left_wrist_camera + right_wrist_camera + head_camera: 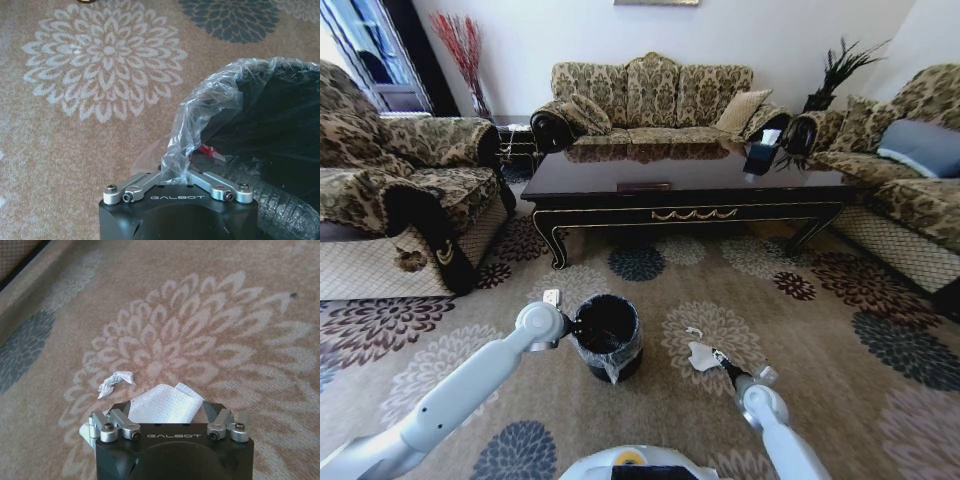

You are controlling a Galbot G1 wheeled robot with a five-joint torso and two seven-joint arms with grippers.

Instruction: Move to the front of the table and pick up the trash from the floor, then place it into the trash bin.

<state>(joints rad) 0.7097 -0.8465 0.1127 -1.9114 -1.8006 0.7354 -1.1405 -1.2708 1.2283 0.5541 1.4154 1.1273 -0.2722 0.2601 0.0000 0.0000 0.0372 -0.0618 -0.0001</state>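
We are looking at a patterned sofa [655, 95] standing against the far wall, with a cushion [742, 108] leaning in its corner. A matching armchair [390, 190] is sitting on our left, and a second sofa [910, 170] on our right is carrying a grey pillow [923, 147]. Red dried branches [462, 50] are rising in the left corner. A floral carpet [840, 330] is covering the floor.
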